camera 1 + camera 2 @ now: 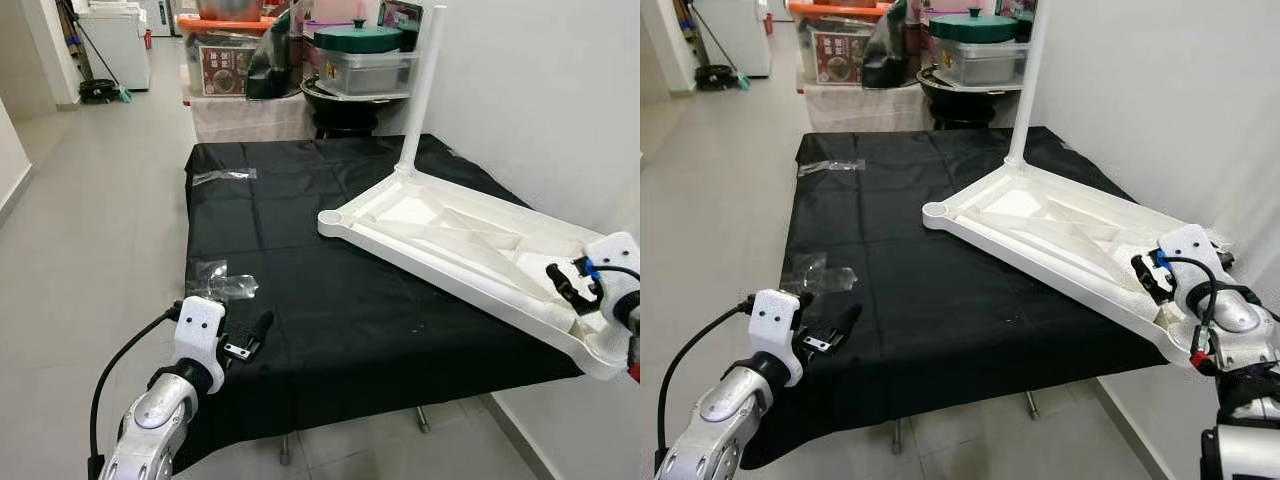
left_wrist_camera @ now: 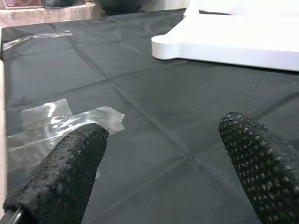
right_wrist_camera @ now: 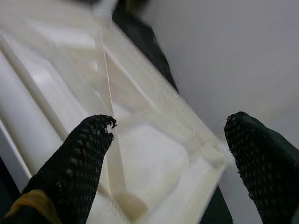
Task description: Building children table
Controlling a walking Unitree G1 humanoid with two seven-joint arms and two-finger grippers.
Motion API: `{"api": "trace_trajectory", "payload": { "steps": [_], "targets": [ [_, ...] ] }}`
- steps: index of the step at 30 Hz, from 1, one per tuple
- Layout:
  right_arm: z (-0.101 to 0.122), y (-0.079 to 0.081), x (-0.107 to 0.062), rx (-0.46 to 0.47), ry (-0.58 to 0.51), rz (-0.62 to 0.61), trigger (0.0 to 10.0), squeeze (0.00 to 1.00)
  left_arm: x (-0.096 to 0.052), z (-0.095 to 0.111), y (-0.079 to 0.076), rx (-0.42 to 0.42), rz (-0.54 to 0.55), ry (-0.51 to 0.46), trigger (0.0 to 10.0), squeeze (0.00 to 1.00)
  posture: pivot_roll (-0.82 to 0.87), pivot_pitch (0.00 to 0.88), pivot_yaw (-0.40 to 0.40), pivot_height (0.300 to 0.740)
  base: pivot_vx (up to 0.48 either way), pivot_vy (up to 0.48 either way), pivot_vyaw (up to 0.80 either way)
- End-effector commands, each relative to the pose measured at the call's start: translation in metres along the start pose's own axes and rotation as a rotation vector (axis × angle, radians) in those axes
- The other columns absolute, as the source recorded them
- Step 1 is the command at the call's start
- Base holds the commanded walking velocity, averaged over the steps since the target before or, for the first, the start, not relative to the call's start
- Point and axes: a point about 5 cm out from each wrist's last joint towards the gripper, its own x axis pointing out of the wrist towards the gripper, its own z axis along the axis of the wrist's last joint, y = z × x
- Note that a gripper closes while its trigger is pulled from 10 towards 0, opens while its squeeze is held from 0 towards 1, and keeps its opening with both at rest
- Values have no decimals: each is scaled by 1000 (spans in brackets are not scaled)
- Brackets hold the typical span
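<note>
A white plastic children's table top (image 1: 470, 245) lies upside down on the black-covered table (image 1: 300, 230), its near corner jutting past the table's right front edge. One white leg (image 1: 422, 90) stands upright in its far corner socket; an empty round socket (image 1: 331, 217) shows at the left corner. My right gripper (image 1: 562, 288) hovers open over the top's near ribbed corner (image 3: 154, 168), fingers (image 3: 79, 158) apart with nothing between them. Low over the table's front left edge is my left gripper (image 1: 248, 340), open above the black cloth (image 2: 177, 116).
Crumpled clear plastic wrap (image 1: 222, 280) lies just ahead of the left gripper; another piece (image 1: 224, 176) lies at the far left. A white wall (image 1: 560, 90) runs close along the right. Boxes, a green-lidded container (image 1: 362, 55) and a black pot crowd behind the table. Open floor on the left.
</note>
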Motion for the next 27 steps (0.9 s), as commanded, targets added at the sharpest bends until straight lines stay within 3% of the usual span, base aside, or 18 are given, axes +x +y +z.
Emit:
{"api": "trace_trajectory", "payload": {
  "steps": [1,2,3,6,9,11,13,14,16,19,20,21,23,24,26,27],
  "targets": [
    [24,4,7,15,-125,33,10000,0,1,-2,-2,2,-11,17,10000,0,40,0,-22,740,0,0,0],
    [24,4,7,15,-125,33,10000,0,1,-2,-2,2,-11,17,10000,0,40,0,-22,740,0,0,0],
    [53,16,14,50,-258,102,10000,0,2,-1,-3,1,-14,14,10000,0,40,0,-22,740,0,0,0],
    [65,24,15,68,-311,142,10000,0,2,-1,-4,1,-15,14,10000,0,40,0,-22,740,0,0,0],
    [91,51,13,131,-423,274,10000,0,3,-1,-4,0,-15,11,10000,0,40,0,-24,740,0,0,0],
    [91,51,13,131,-423,274,10000,0,3,-1,-4,0,-15,11,10000,0,40,0,-24,740,0,0,0],
    [99,84,4,207,-460,393,10000,0,3,-1,-4,-2,-8,6,10000,0,35,0,-29,740,0,0,0],
    [96,104,-3,230,-450,452,10000,0,3,0,-4,-3,0,0,10000,0,35,0,-29,740,0,0,0],
    [96,104,-3,230,-450,452,10000,0,3,0,-4,-3,0,0,10000,0,35,0,-29,740,0,0,0],
    [79,141,-16,294,-369,478,10000,0,4,3,-2,-8,23,-22,10000,0,35,0,-33,740,0,0,0],
    [79,141,-16,294,-369,478,10000,0,4,3,-2,-8,23,-22,10000,0,35,0,-33,740,0,0,0],
    [73,152,-19,333,-317,461,10000,0,5,4,0,-12,36,-27,10000,0,34,0,-33,740,0,0,0],
    [73,152,-19,333,-317,461,10000,0,5,4,0,-12,36,-27,10000,0,34,0,-33,740,0,0,0],
    [64,172,-27,337,-259,460,10000,0,6,6,3,-8,62,-32,10000,0,34,0,-33,740,0,0,0],
    [64,172,-27,337,-259,460,10000,0,6,6,3,-8,62,-32,10000,0,34,0,-33,740,0,0,0],
    [59,190,-36,356,-225,493,10000,0,6,8,3,-4,68,-40,10000,0,36,0,-28,740,0,0,0]
  ]
}}
